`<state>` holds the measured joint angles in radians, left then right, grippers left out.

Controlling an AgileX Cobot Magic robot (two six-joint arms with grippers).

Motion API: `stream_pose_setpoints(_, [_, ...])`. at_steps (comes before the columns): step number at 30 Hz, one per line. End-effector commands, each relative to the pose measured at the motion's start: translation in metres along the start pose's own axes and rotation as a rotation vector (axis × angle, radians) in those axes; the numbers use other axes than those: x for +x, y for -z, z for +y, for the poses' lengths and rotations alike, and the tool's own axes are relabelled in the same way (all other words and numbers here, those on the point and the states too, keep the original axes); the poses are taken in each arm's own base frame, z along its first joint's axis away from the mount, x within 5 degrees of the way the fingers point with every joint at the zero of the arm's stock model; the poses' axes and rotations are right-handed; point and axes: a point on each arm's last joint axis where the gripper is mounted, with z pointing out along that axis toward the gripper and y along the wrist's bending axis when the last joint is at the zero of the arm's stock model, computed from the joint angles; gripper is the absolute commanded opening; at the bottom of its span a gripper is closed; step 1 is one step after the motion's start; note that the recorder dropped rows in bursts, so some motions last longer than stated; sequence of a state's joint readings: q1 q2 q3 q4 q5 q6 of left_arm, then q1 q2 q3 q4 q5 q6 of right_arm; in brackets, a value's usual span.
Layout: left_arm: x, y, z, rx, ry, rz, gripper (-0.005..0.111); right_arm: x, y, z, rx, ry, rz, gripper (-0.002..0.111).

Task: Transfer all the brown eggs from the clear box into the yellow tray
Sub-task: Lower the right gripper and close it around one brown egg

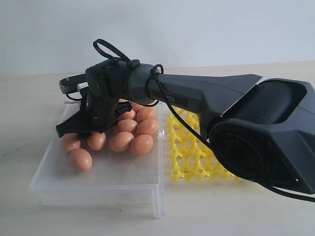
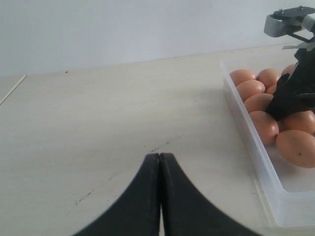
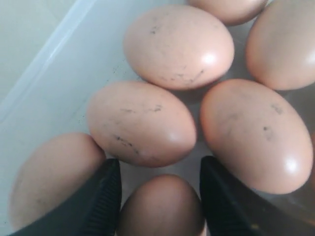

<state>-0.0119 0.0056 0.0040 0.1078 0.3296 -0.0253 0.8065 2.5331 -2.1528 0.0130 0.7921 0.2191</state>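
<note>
Right pincer (image 3: 160,169) is straddling one brown egg (image 3: 160,209) in the clear box (image 3: 54,83) left of the yellow tray (image 1: 192,147); I cannot tell whether it is gripping.

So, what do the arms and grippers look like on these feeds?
Right arm: matte dark grey, angular shell with small pale lettering, black cables looped over the wrist. Right gripper: black fingers with ribbed pads. Left gripper: smooth black fingers tapering to thin tips.

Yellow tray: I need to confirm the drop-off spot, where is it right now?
In the exterior view the yellow tray lies right of centre, just beside the right wall of the clear box, its far part hidden behind the right arm.
</note>
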Motion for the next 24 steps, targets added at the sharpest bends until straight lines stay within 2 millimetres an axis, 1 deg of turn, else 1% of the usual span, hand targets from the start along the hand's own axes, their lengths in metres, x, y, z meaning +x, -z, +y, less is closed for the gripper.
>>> stream_pose_setpoints(1, [-0.003,0.001,0.000,-0.001,0.008,-0.023,0.000,-0.003,0.003,-0.003,0.005,0.022,-0.003,0.000])
stream_pose_setpoints(8, [-0.003,0.001,0.000,-0.001,0.008,-0.023,0.000,0.000,0.006,-0.003,0.004,0.033,0.036,0.000])
stream_pose_setpoints(14, [-0.003,0.001,0.000,-0.001,0.008,-0.023,0.000,-0.010,0.030,0.001,-0.005,0.067,-0.004,0.000])
stream_pose_setpoints(19, [-0.003,0.001,0.000,-0.001,0.008,-0.023,0.000,-0.018,0.049,0.006,-0.043,0.058,-0.038,0.000])
stream_pose_setpoints(23, [-0.003,0.001,0.000,-0.001,0.008,-0.023,0.000,-0.019,0.053,0.007,-0.053,0.088,-0.033,0.000])
stream_pose_setpoints(24, [-0.003,0.001,0.000,-0.001,0.008,-0.023,0.000,-0.017,0.053,0.008,-0.058,0.090,-0.017,0.002])
